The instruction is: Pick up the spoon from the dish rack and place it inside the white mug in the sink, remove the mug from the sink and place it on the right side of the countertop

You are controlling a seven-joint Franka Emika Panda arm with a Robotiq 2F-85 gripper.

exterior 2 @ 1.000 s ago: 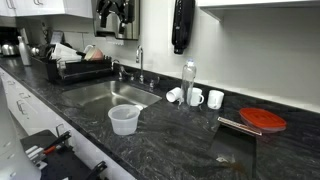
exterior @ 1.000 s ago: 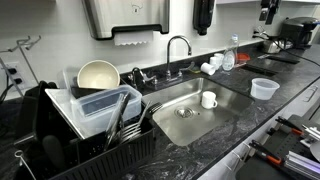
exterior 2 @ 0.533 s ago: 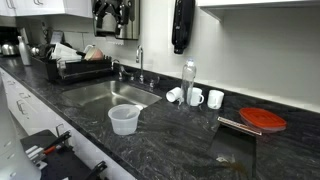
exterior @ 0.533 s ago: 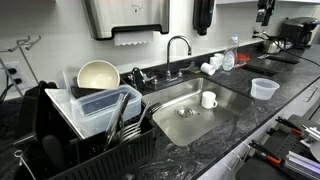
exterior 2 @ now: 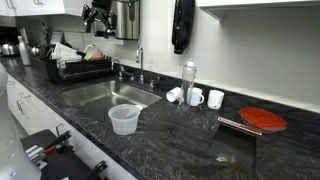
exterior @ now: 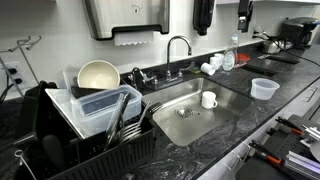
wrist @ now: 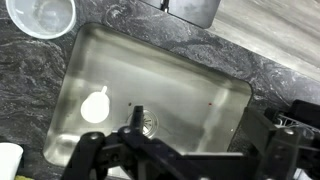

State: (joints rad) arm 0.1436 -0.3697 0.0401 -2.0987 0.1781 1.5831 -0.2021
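1. Gripper (exterior 2: 97, 18) — one; it hangs high over the sink end of the counter, jaws spread wide and empty, touching nothing; in the wrist view its dark fingers frame the lower edge.
2. Sink (exterior: 215, 120) — one steel basin with one round drain (wrist: 145, 122); one curved tap (exterior: 178, 45) stands at its back edge.
3. White mug (exterior: 209, 99) — one in the sink, upright on the basin floor, near the drain but apart from it; from above it shows as a pale round.
4. Dish rack (exterior: 110, 155) — one, black, on the counter just beside the sink; it holds one cream bowl (exterior: 98, 75), stacked containers and several long metal utensils (exterior: 125, 115); which of these is the spoon cannot be told.
5. Countertop (exterior 2: 180, 145) — one long black stone surface with pale veins.
6. Plastic tub (exterior: 264, 88) — one, translucent and round, upright on the counter in front of the sink.
7. Spare mugs — three, white, in a row at the wall: one on its side (exterior 2: 173, 95), two upright (exterior 2: 196, 97) (exterior 2: 215, 99).
8. Bottle (exterior 2: 188, 80) — one, clear, upright just beside the spare mugs.
9. Red disc (exterior 2: 263, 120) — one, flat on the counter, well apart from the sink.
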